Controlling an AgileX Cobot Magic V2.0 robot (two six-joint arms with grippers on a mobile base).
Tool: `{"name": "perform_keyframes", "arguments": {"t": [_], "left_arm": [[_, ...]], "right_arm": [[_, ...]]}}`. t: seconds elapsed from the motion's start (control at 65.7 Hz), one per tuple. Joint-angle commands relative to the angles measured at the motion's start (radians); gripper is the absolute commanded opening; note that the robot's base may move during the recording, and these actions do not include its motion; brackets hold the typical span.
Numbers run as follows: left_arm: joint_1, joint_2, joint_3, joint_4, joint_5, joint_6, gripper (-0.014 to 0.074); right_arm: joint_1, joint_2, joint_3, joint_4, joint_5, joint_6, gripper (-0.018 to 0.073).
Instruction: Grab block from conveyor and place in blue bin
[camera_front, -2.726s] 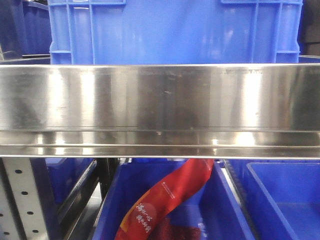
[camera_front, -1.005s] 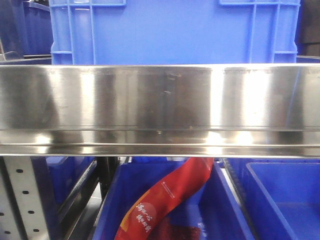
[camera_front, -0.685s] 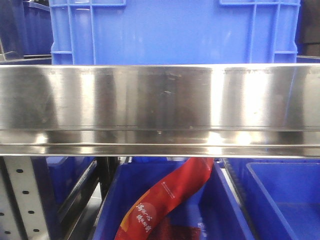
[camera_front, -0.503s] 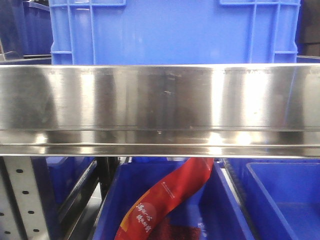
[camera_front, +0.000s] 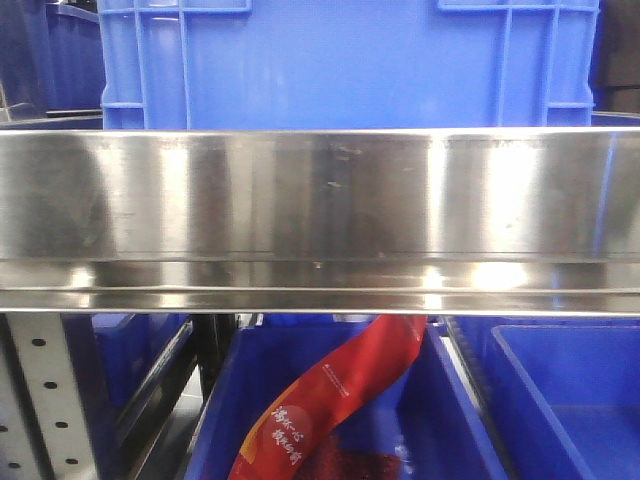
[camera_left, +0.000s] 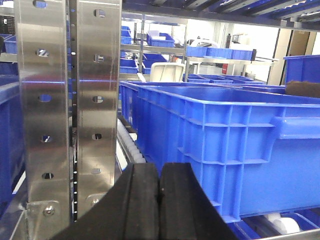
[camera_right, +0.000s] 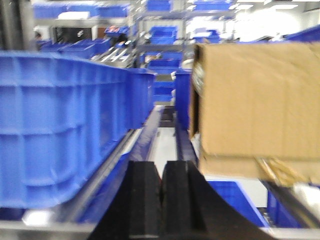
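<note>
Ahead, steel rail (camera_front: 320, 215) across bins (camera_front: 350, 65).

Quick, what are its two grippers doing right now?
Left gripper: closed, holding nothing.
Right gripper: closed, holding nothing.

- A steel shelf rail (camera_front: 320, 215) spans the front view and hides the lower part of the blue crate (camera_front: 350, 62) behind it.
- The red packet (camera_front: 330, 400) has its top hidden by the rail, its bottom cut by the frame edge, and its print too small to read.
- The right wrist view is blurred; the cardboard box (camera_right: 257, 105) is cut off at the right edge.
</note>
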Motion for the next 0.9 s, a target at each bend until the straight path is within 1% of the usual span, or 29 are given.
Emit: {"name": "perform_keyframes", "arguments": {"t": [0.0,0.046,0.076,0.122,0.396,0.883], "left_arm": [[0.001,-0.007,0.001,-0.006,-0.015,0.002,-0.0111],[0.001,-0.007,0.001,-0.006,-0.015,0.002,-0.0111],[0.001,-0.007,0.001,-0.006,-0.015,0.002,-0.0111],[0.001,-0.007,0.001,-0.006,-0.015,0.002,-0.0111],[0.001,-0.007,0.001,-0.006,-0.015,0.002,-0.0111],[0.001,-0.007,0.001,-0.006,-0.015,0.002,-0.0111]], "right_arm": [[-0.007,-0.010,0.086,-0.039,-0.096,0.025,-0.0167],[-0.005,-0.010,0.086,-0.039,-0.137,0.027,-0.0167],[-0.005,-0.010,0.086,-0.039,-0.085,0.030,-0.0167],[-0.005,-0.010,0.086,-0.039,-0.064,0.030,-0.0167],[-0.005,-0.010,0.086,-0.039,-0.088,0.030,-0.0167],[-0.005,-0.010,0.086,-0.041,-0.078,0.030,-0.0168]]}}
